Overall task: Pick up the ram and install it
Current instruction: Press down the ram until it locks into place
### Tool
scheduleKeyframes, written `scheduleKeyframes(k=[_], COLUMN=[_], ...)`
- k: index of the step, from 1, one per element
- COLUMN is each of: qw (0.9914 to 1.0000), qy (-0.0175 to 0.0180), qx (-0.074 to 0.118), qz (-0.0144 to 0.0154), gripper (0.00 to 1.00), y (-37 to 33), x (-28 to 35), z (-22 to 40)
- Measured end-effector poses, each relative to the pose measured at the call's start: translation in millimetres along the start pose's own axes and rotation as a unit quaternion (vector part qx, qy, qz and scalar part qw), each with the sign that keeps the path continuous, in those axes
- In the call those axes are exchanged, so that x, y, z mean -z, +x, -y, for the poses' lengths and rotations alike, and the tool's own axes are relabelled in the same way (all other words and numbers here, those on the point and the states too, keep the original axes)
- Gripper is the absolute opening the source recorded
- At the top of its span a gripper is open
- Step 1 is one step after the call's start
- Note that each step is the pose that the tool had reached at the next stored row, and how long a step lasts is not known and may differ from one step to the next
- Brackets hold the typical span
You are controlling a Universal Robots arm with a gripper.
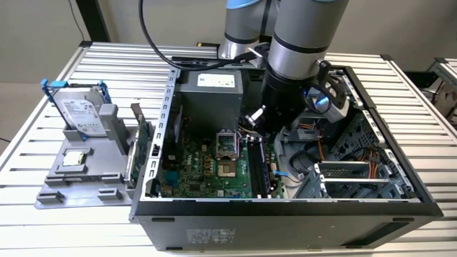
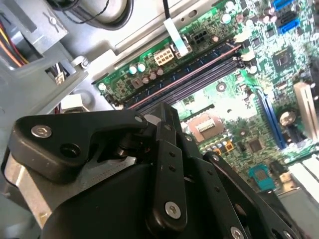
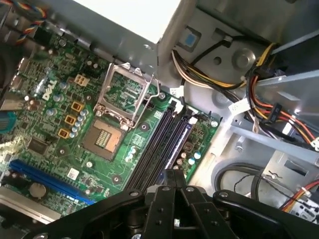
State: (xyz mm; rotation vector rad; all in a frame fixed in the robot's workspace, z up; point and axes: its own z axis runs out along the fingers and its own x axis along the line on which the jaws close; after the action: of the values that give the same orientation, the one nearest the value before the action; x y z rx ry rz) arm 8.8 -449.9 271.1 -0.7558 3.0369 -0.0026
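Tight room: my hand (image 3: pixel 174 173) hung low inside the case (image 1: pixel 286 206), walls and cables (image 3: pixel 259 84) close by, right over the slots (image 3: pixel 162 144). Arm near vertical, fingers pressed together, clenched on nothing I could see. The ram (image 2: pixel 199 59) seemed to sit in the outermost slot; tips partly hidden, hard to confirm.

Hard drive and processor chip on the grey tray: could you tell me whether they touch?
Apart. The exterior view shows bare tray between the upright hard drive and the flat chip.
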Motion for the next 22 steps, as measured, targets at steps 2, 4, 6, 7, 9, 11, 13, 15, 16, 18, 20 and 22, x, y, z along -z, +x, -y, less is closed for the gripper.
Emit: scheduleKeyframes(k=[2, 4, 6, 7, 9, 11, 13, 15, 16, 18, 20, 22], qw=[0.99985, 0.99938, 0.99887, 0.99863, 0.99816, 0.99718, 0.99567, 0.99387, 0.99281, 0.99052, 0.98787, 0.98489], qy=[-0.0001, -0.0003, -0.0009, -0.0030, -0.0116, -0.0156, -0.0162, -0.0164, -0.0166, -0.0168, -0.0172, -0.0175], qx=[0.017, 0.035, 0.048, 0.052, 0.059, 0.073, 0.091, 0.109, 0.118, 0.136, 0.154, 0.172], qz=[0.0000, 0.0001, 0.0003, 0.0016, 0.0068, 0.0091, 0.0094, 0.0095, 0.0095, 0.0093, 0.0092, 0.0090], gripper=[0.00, 0.00, 0.00, 0.00, 0.00, 0.00, 0.00, 0.00, 0.00, 0.00, 0.00, 0.00], y=[0.1, 0.1, 0.3, 0.3, 0.3, 0.4, 0.3, 0.4, 0.4, 0.4, 0.4, 0.4], x=[0.0, 0.1, 0.1, 0.1, -0.1, -1.7, -3.7, -6.1, -7.2, -9.3, -11.2, -13.0], z=[-0.1, -0.1, -0.1, -0.1, -0.2, -0.3, -0.2, -0.2, -0.2, -0.2, -0.2, -0.2])
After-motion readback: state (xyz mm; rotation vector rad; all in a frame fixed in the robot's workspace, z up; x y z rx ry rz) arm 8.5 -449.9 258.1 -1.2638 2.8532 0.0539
